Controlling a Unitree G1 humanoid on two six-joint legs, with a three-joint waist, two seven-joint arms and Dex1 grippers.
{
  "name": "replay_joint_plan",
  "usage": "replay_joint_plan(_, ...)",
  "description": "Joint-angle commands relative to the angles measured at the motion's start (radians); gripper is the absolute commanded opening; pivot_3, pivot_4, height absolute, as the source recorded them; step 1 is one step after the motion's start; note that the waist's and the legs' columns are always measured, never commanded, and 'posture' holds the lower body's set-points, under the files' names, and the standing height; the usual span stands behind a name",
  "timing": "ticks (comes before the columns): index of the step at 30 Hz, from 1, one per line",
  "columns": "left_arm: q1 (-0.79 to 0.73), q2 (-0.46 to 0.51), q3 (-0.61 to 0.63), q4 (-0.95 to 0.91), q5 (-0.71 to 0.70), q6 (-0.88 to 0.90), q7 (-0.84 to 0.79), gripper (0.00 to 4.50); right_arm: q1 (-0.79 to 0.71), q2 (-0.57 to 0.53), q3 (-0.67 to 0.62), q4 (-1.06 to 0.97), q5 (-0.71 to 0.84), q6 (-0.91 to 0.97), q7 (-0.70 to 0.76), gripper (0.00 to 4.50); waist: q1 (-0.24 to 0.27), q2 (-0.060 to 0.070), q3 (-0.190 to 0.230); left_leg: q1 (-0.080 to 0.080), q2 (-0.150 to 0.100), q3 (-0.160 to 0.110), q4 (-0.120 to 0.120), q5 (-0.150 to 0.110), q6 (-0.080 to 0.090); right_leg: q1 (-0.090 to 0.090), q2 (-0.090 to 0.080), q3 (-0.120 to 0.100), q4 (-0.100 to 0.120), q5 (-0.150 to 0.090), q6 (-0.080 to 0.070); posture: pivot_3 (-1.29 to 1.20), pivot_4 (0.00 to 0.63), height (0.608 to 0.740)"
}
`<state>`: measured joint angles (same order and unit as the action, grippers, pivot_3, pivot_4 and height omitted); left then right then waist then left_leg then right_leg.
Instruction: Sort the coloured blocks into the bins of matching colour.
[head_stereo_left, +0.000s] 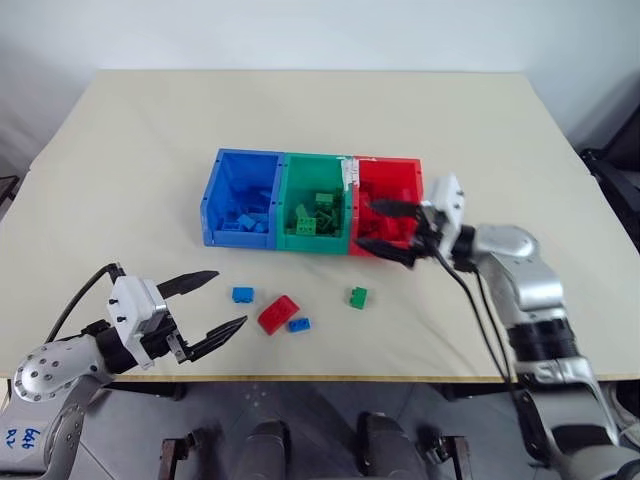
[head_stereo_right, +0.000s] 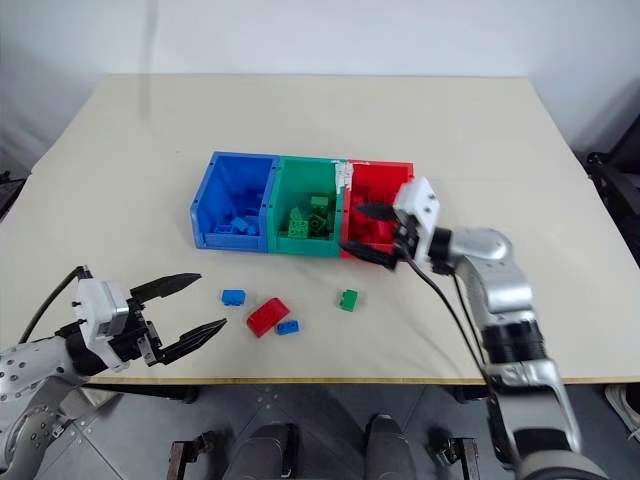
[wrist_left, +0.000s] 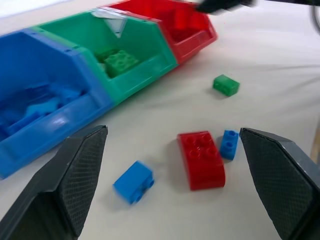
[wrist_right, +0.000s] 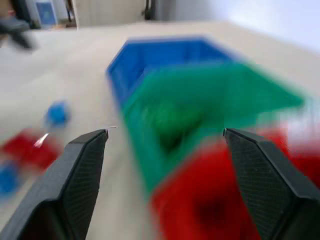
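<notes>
The three joined bins stand mid-table: blue (head_stereo_left: 235, 237), green (head_stereo_left: 312, 241) and red (head_stereo_left: 390, 178), each with blocks of its own colour inside. In front of them four loose blocks lie on the table: a blue one (head_stereo_left: 242, 294), a larger red one (head_stereo_left: 277, 313), a small blue one (head_stereo_left: 299, 325) and a green one (head_stereo_left: 358, 297). My left gripper (head_stereo_left: 230, 297) hovers open just left of the blue block, with the red block (wrist_left: 201, 159) ahead between its fingers' lines. My right gripper (head_stereo_left: 368, 223) is open over the red bin's front right, with nothing between its fingers.
The beige table (head_stereo_left: 150, 150) has wide bare room around and behind the bins. Its front edge runs just below the loose blocks. A black cable (head_stereo_left: 470, 300) hangs along my right forearm.
</notes>
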<state>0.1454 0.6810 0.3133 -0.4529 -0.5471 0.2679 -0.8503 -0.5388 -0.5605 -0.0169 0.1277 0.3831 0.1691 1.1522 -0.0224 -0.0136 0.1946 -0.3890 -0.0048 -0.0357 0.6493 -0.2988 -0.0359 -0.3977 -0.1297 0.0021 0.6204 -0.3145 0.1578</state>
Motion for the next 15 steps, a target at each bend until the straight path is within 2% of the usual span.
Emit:
replay_joint_plan(1,-0.048,0.025,-0.075,0.029,0.025,-0.01,-0.054,4.5,0.137,-0.117,-0.11,-0.053,-0.007,-0.127,0.058,3.88,-0.003,0.0,0.0,0.0,0.0,0.001,0.0,0.0,0.0,0.0,0.0,0.0,0.0,0.0,0.0,0.0,0.15,0.74)
replay_joint_plan(4,-0.12,0.011,-0.123,0.086,0.055,-0.052,-0.081,4.5,0.269,-0.179,-0.198,-0.06,0.022,-0.124,0.047,4.46,-0.002,0.0,0.0,0.002,0.001,0.002,0.0,0.0,0.0,0.001,0.001,0.0,0.0,0.0,0.0,0.0,0.15,0.74)
replay_joint_plan(8,-0.168,0.005,-0.156,0.142,0.097,-0.12,-0.113,4.5,0.367,-0.218,-0.209,-0.084,0.035,-0.106,0.077,4.46,-0.01,0.0,0.0,0.003,0.002,0.005,0.001,0.0,0.0,0.001,0.001,0.001,0.0,0.0,0.001,0.0,0.15,0.74)
replay_joint_plan(11,-0.183,0.006,-0.167,0.166,0.103,-0.148,-0.137,4.5,0.389,-0.209,-0.152,-0.153,0.037,-0.068,0.085,4.46,-0.009,0.0,0.0,0.005,0.003,0.007,0.001,0.0,-0.001,0.001,0.001,0.002,0.0,0.0,0.001,0.0,0.15,0.74)
replay_joint_plan(15,-0.156,0.023,-0.151,0.16,0.083,-0.138,-0.162,4.5,0.314,-0.15,-0.019,-0.246,0.043,0.068,0.049,4.46,-0.007,0.0,0.0,0.005,0.003,0.007,0.003,0.0,-0.001,0.001,0.001,0.003,0.0,0.0,0.001,0.0,0.15,0.74)
